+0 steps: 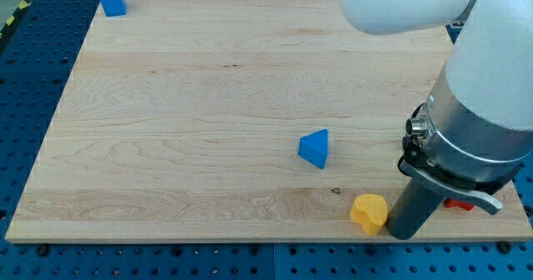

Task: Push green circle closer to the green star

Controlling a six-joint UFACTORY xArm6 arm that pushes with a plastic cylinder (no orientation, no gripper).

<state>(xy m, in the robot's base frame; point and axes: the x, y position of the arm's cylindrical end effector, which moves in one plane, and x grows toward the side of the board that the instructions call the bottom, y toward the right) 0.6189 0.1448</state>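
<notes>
My tip [405, 234] is seen just beside a yellow block [370, 212], holding nothing. No green circle or star is visible, so they should be found before pushing.

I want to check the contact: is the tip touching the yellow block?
Cannot tell. In the camera view, my tip stands right against the yellow block; no plain gap shows.

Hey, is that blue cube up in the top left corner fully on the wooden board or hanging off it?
Partly off. The blue cube sits at the wooden board's top-left corner, overlapping its top edge.
</notes>
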